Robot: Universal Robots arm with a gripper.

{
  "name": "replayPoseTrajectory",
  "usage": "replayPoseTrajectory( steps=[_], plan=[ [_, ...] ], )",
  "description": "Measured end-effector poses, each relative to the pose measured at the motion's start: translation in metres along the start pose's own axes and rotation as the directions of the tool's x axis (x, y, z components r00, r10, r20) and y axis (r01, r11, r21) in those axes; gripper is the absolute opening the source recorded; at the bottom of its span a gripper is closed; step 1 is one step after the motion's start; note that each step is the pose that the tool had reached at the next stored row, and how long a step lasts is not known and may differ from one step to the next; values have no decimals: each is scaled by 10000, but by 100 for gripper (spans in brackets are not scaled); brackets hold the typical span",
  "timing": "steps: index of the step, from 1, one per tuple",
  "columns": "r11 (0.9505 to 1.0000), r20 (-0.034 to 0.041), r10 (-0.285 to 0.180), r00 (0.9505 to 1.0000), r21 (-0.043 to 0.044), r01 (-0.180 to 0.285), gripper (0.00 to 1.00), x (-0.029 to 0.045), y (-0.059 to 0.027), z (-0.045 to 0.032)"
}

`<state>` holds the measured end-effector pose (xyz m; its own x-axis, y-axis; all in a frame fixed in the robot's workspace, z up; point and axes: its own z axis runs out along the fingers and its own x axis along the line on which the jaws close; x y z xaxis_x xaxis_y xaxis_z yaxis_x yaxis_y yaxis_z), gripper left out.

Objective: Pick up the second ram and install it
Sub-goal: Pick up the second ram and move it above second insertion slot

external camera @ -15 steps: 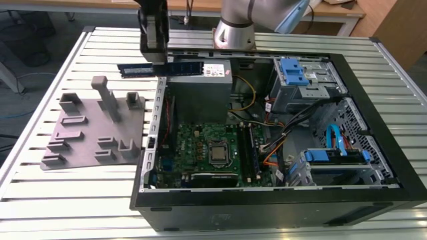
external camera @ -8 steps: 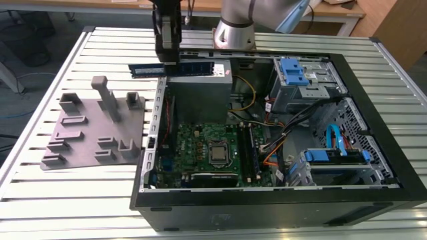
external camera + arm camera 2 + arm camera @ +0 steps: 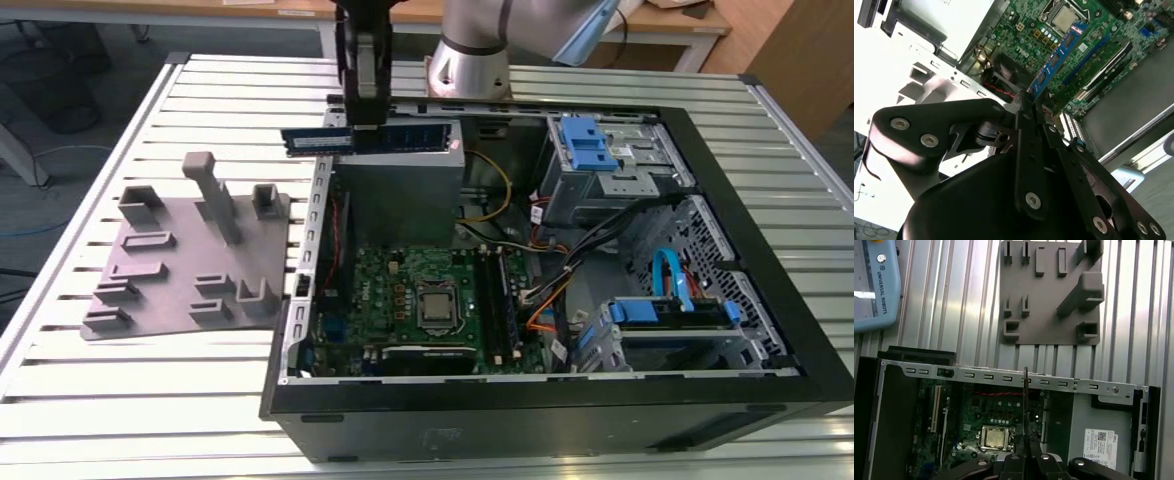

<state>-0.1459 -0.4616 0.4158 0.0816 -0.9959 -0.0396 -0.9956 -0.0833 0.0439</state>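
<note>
The pickup looks done and the carry is in hand. The gripper [image 3: 367, 122] has its 2 fingers pinched shut on the top edge of the second ram [image 3: 407, 137], near its middle, and the stick hangs level and edge-down above the power supply [image 3: 394, 195] at the back of the open computer case [image 3: 534, 425], apart from the grey fixture [image 3: 174, 270]. To my eye, installing calls for lining its length up with a free memory slot [image 3: 497, 300] beside the processor socket [image 3: 438, 300], then a straight, even press down.
</note>
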Motion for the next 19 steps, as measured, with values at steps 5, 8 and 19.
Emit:
replayPoseTrajectory(
  steps=[5, 8, 19],
  plan=[
    [10000, 1, -1, 10000, -6, 1, 14, 10, -115, -5],
    [10000, 1, -1, 10000, -8, 1, 14, 14, -170, -7],
    [10000, 3, 0, 10000, -19, 0, 14, 20, -236, 3]
  ],
)
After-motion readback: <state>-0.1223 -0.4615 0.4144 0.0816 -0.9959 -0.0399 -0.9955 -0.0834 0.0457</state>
